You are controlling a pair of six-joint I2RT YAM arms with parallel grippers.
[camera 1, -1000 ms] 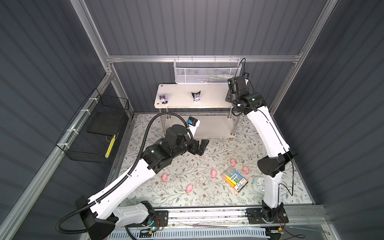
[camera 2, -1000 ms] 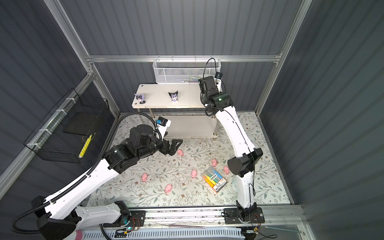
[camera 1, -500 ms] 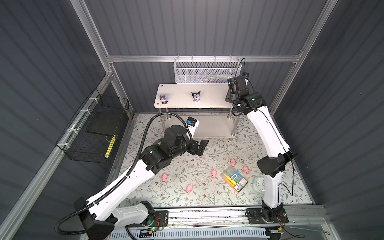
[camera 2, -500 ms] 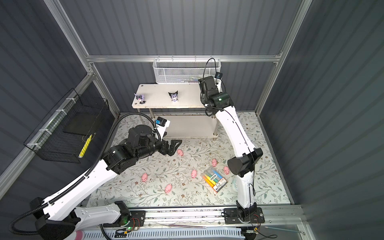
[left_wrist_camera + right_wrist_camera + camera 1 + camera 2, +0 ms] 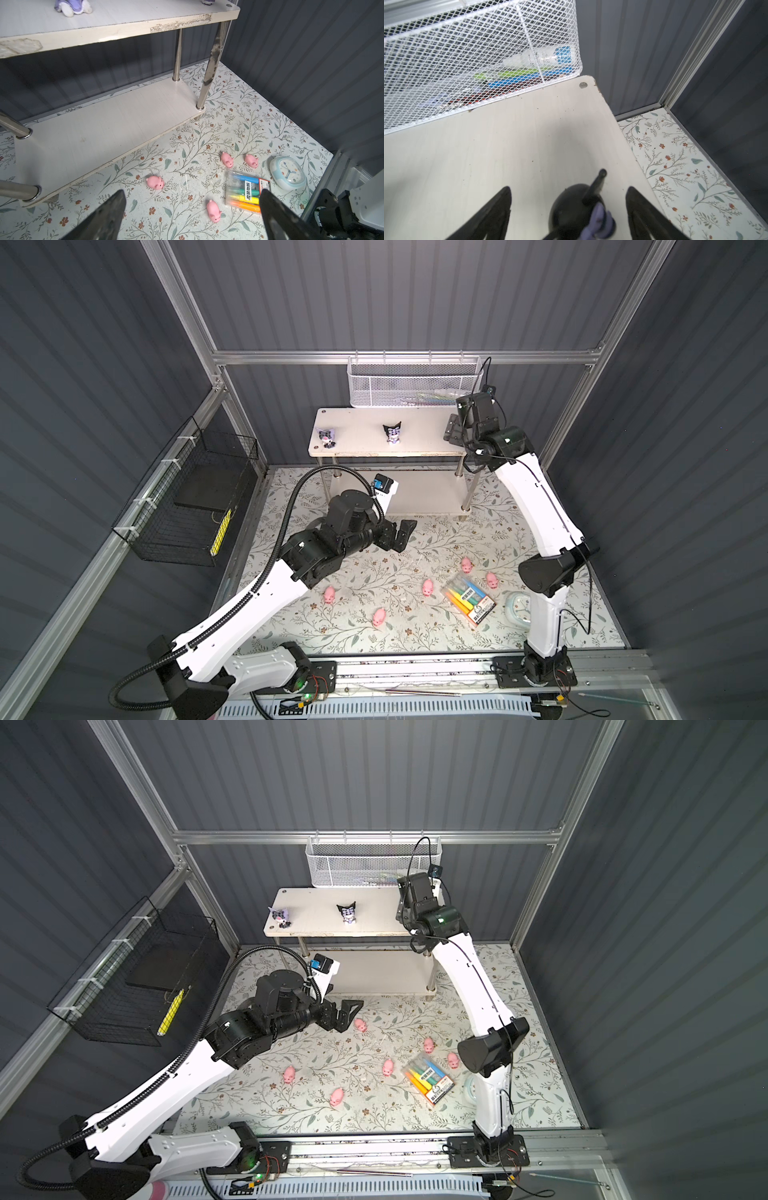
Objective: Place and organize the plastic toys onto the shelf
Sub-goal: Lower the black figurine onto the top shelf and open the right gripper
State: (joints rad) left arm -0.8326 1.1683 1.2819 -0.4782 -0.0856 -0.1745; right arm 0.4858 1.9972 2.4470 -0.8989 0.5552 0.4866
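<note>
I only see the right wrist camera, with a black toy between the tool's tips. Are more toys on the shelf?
Observer: Yes. A purple figure stands near the left end of the shelf, on its top board, and a black-eared figure stands in the middle.
Kid: Where are the pigs?
Observer: All six pigs lie on the flowered floor, none on the shelf.
Kid: What's the other arm doing?
Observer: The left tool hangs open over the floor in front of the shelf, high above the pigs.
</note>
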